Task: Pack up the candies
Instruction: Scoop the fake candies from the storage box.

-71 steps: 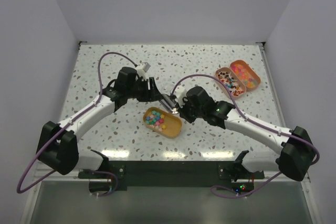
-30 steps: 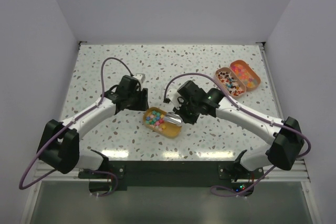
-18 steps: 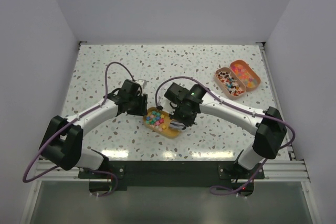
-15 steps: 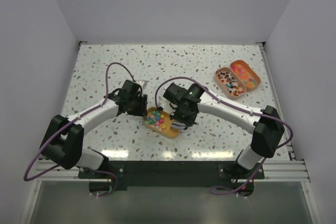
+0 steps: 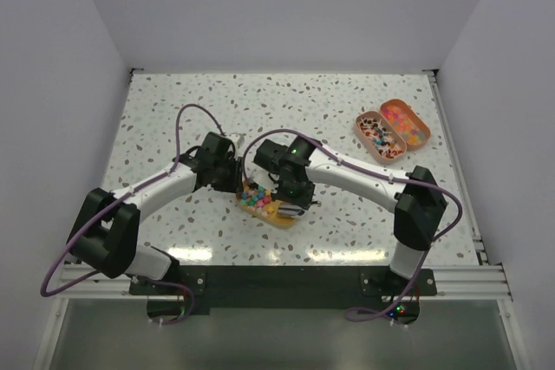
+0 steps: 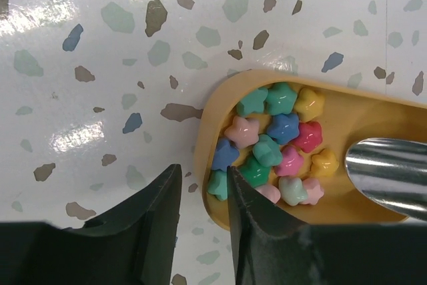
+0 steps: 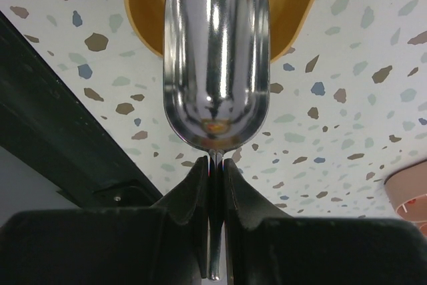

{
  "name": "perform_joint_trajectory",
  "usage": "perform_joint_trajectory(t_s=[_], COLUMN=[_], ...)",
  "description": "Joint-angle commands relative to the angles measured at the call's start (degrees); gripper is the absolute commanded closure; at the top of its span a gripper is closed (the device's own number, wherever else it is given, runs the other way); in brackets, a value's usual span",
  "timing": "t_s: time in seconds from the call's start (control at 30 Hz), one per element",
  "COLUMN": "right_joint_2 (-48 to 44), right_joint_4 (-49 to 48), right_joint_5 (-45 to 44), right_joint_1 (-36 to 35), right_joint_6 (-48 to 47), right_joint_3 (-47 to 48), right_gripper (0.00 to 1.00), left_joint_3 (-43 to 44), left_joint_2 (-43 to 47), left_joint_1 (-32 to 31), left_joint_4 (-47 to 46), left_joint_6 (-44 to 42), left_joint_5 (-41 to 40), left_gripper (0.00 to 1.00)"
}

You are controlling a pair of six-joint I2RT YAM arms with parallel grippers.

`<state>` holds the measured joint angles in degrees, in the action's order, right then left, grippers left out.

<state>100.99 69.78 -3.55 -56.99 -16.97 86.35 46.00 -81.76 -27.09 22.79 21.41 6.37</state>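
Far left, left gripper (image 6: 200, 181): its two black fingers (image 6: 157, 211) stand a little apart, one on each side of the rim at the left end of the yellow tray (image 6: 205, 141). It is not squeezing yet. A thin strip of table (image 6: 80, 65) shows between the outer finger and the rim.
Candies (image 6: 280, 135): little stars in blue, green, pink and yellow, piled in the left end of the yellow tray. The inner finger is right over the nearest ones.
Scoop (image 7: 217, 51): shiny metal, over the right end of the yellow tray, close to the pile but apart from it.
Right gripper (image 7: 213, 165): clenched tight on the scoop's thin handle.
Far right, pink trays (image 5: 390, 128): two long trays side by side, well apart from the yellow tray, with more candies inside. They are too small to tell the shapes.
Top view only: both arms meet at the yellow tray, and the pink trays sit off to the right.
Left wrist view only: the star shapes, and the rim between the fingers.
Right wrist view only: the pinched handle. From here the scoop hides the pile.
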Motion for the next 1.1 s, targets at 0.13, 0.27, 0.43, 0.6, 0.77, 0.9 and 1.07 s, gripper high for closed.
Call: perform_joint_trajectory(t_s=[0.13, 0.27, 0.43, 0.6, 0.77, 0.9, 1.07], right_joint_2=[2.8, 3.9, 5.0, 6.3, 8.1, 10.1, 13.0], right_joint_4=[3.6, 3.6, 3.0, 1.9, -0.3, -1.2, -2.5], right_joint_5=[0.6, 1.3, 1.9, 2.8, 3.5, 3.5, 3.5], right_joint_1=[-0.6, -0.7, -0.7, -0.6, -0.7, -0.7, -0.7], right_joint_6=[-2.1, -2.2, -2.1, -0.8, 1.9, 5.1, 7.7], right_joint_3=[3.7, 4.5, 5.4, 6.2, 8.0, 9.7, 12.3], right_gripper=[1.0, 1.0, 1.0, 1.0, 1.0, 1.0, 1.0], left_joint_3=[-0.2, -0.2, 0.1, 0.1, 0.1, 0.2, 0.1], left_joint_2=[-1.1, -2.2, -3.3, -3.5, -3.1, -2.9, -1.5], left_joint_1=[-0.2, -0.2, -0.2, -0.2, -0.2, -0.2, -0.2], left_joint_4=[-2.0, -1.8, -1.3, -1.3, -1.3, -1.5, -2.4], left_joint_6=[-0.8, -0.5, -0.1, 0.5, 1.8, 2.4, 2.8], left_joint_5=[2.4, 2.2, 2.1, 2.3, 2.2, 2.2, 2.2], left_gripper=[0.66, 0.66, 0.76, 0.86, 0.92, 0.96, 1.0])
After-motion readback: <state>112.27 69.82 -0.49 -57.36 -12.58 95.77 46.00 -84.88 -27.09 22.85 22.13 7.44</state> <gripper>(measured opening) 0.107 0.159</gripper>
